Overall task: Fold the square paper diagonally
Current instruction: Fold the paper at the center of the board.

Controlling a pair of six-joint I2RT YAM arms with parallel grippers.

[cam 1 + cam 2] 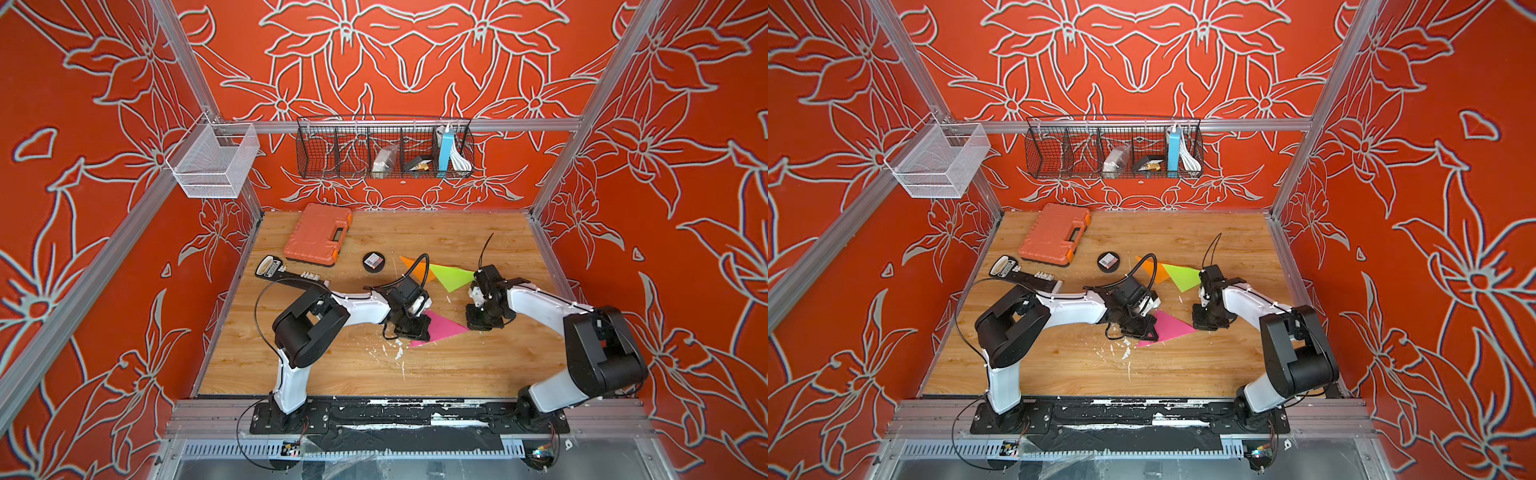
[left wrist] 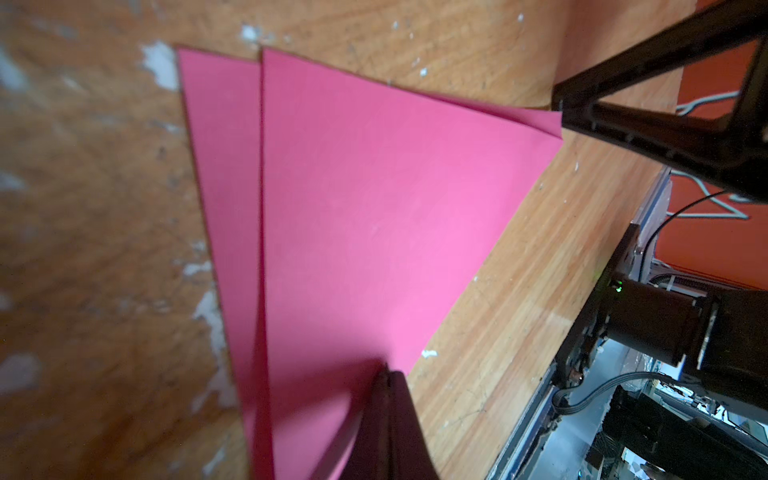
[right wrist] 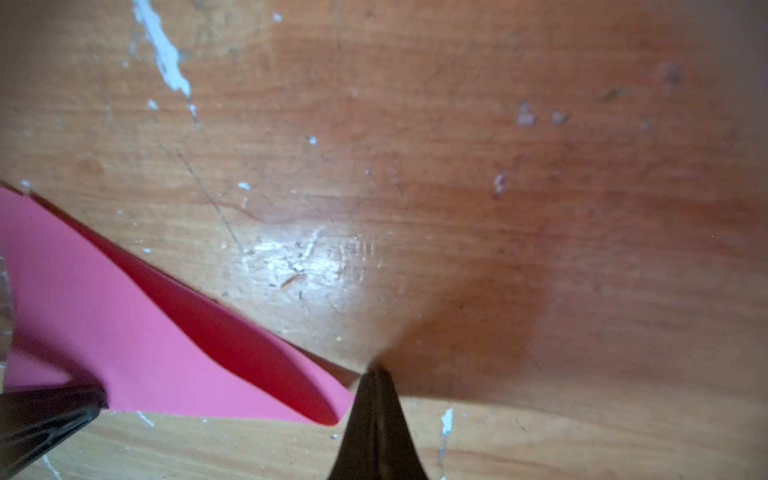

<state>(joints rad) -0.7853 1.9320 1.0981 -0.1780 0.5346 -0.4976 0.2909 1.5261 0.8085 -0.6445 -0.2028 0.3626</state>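
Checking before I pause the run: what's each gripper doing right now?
Left gripper: closed, tip resting on the pink paper.
Right gripper: closed, tip at the paper's corner.

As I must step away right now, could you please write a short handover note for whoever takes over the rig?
Left end effector: shut, tip resting on the pink paper.
Right end effector: shut, tip at the paper's opposite corner.
Done: paper lies folded into a triangle on the table.
To do: layers are offset and gape near that corner; press the crease flat.
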